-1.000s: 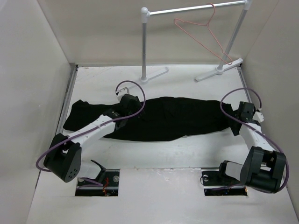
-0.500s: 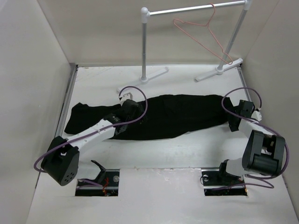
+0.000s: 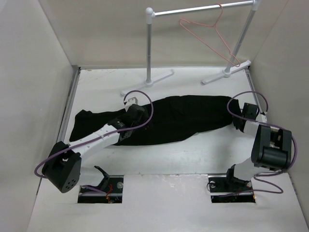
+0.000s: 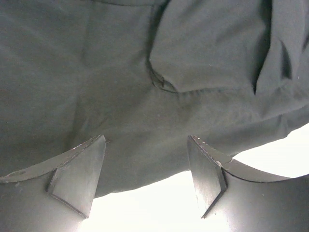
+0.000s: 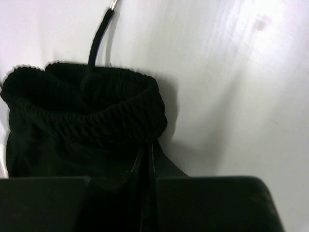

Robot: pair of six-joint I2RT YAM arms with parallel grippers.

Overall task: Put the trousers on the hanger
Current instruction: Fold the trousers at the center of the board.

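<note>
The black trousers [image 3: 178, 118] lie stretched across the table, legs to the left and waistband to the right. My right gripper [image 3: 240, 122] is at the waistband end. In the right wrist view that gripper [image 5: 148, 155] is shut on the ribbed waistband [image 5: 87, 125], and a black drawstring [image 5: 99, 36] trails onto the table. My left gripper [image 3: 129, 116] is over the middle of the legs. In the left wrist view it [image 4: 146, 141] is open, straddling the fabric's near edge [image 4: 145, 169]. The pink-red hanger [image 3: 212, 36] hangs on the rail at the back right.
The white-and-silver garment rail [image 3: 149, 43] stands at the back, with its feet [image 3: 159, 76] on the table. White walls close in the left and right sides. Two cut-outs [image 3: 101, 187] lie at the near edge by the arm bases.
My right gripper has shut on the waistband after moving in towards it. The left arm slid a little towards the near side over the trousers, and the garment shifted slightly.
</note>
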